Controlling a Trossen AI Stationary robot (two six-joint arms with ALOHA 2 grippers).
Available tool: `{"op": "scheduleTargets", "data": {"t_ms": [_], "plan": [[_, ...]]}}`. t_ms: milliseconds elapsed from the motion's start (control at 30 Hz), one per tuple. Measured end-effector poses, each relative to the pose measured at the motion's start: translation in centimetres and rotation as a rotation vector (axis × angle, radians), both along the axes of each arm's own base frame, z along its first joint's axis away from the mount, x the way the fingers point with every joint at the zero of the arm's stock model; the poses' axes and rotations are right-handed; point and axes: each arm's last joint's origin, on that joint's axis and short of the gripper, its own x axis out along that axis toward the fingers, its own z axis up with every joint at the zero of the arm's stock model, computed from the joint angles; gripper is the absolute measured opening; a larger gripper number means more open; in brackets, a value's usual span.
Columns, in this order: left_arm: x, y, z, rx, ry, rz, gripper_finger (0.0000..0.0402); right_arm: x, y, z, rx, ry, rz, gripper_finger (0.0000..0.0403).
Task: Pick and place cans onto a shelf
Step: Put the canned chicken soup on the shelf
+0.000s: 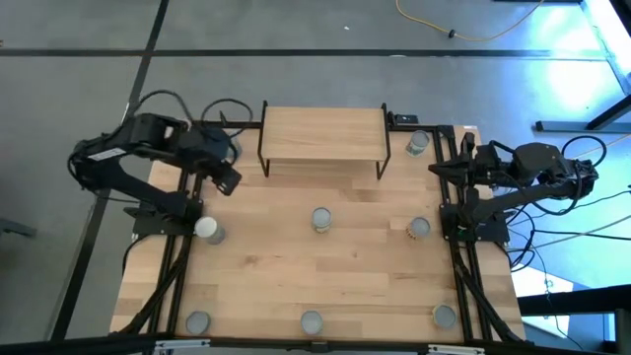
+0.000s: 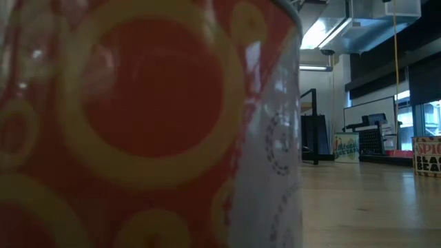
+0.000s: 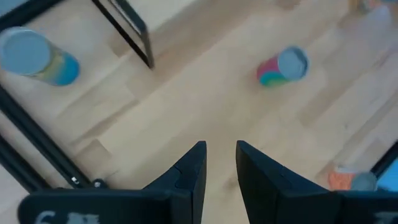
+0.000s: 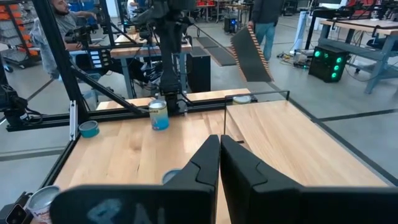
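The shelf (image 1: 320, 138) stands at the table's far middle with nothing on its board. Several cans stand upright on the tabletop: one near the left arm's base (image 1: 209, 229), one in the middle (image 1: 321, 219), one toward the right (image 1: 418, 229), one to the right of the shelf (image 1: 417, 144), and three along the near edge (image 1: 311, 321). My left gripper (image 1: 229, 179) hangs open above the table by the shelf's left legs, pointing steeply down, nothing between its fingers (image 3: 221, 162). My right gripper (image 1: 437, 170) is shut and empty (image 4: 219, 155), held high at the right edge.
An orange-red can (image 2: 138, 124) stands right in front of the low camera and fills most of that view. The shelf's black legs (image 3: 130, 34) are close to my left gripper. Bare tabletop (image 1: 296, 276) lies between the can rows. People are in the room beyond (image 4: 264, 18).
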Motion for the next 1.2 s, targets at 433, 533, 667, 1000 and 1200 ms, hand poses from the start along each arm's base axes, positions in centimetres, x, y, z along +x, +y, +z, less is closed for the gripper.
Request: {"op": "scheduleTargets", "data": {"t_ms": [433, 533, 667, 1000, 1200], "plan": [[11.5, 0.7, -4.3, -0.137, -0.049, -0.124, 0.008, 0.0, 0.0, 0.0, 0.05, -0.006, -0.004, 0.0017], [14.1, 0.8, -5.5, -0.096, -0.086, -0.22, 0.008, 0.0, 0.0, 0.0, 0.05, -0.005, 0.001, 0.0017], [16.8, 0.9, -8.1, -0.059, -0.024, -0.307, 0.008, 0.0, 0.2, 0.0, 0.059, -0.001, 0.054, 0.0017], [21.1, 1.2, -14.4, 0.042, 0.158, -0.565, 0.008, 0.0, 0.3, 0.0, 0.038, 0.004, 0.099, 0.0017], [22.1, 1.3, -15.4, 0.13, 0.15, -0.687, 0.008, 0.0, 0.3, -0.1, 0.036, 0.005, 0.101, 0.0017]]}}
